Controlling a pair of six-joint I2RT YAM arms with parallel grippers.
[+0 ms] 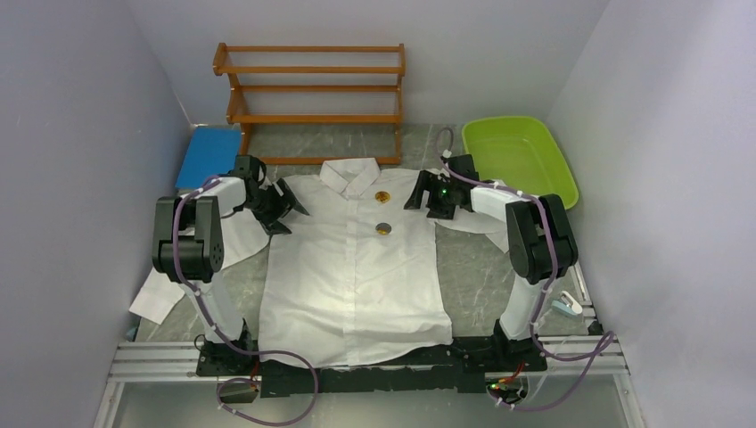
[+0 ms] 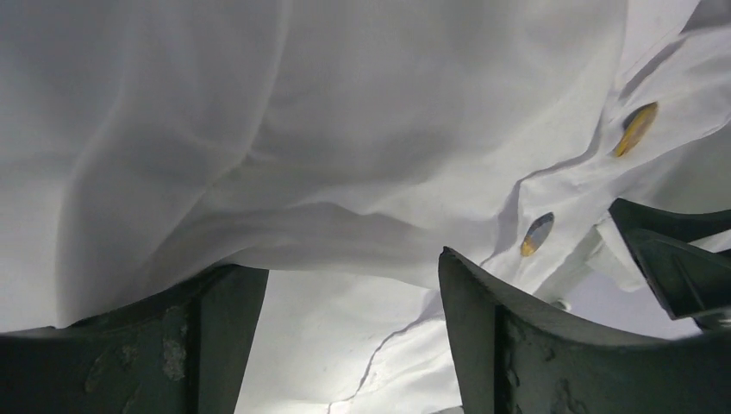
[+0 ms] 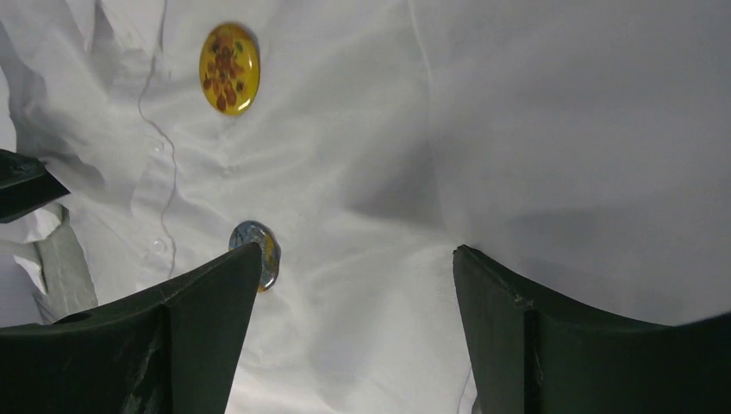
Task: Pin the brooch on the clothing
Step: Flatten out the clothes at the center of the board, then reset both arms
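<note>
**Both grippers spread wide at the shirt's shoulders, nothing pinched**

Your left gripper (image 1: 278, 207) sits at the shoulder of the shirt (image 1: 357, 276) on the left side of the top view. In its wrist camera the left gripper (image 2: 345, 267) has its two dark fingers (image 2: 483, 345) spread far apart. A loose fold of white cloth hangs across the gap and seems to rest on the top edge of one finger, but the jaws are not closed on it.

Your right gripper (image 1: 434, 198) is at the opposite shoulder. Its own camera shows the right gripper (image 3: 358, 250) just as wide, with its fingers (image 3: 552, 345) above flat fabric. You cannot tell from this view whether the tips touch the cloth.

The shirt lies face up on the grey table (image 1: 472, 267), collar towards the far side and hem near the arm bases.

Two brooches sit on its front near the button line, between your grippers:
- The yellow brooch (image 1: 382, 195) lies just below the collar and shows plainly in the right wrist view (image 3: 228, 68).
- The grey brooch (image 1: 383, 228) lies just below it, partly hidden there behind one finger (image 3: 261, 259).

Whether either is pinned through the cloth cannot be seen.
</note>
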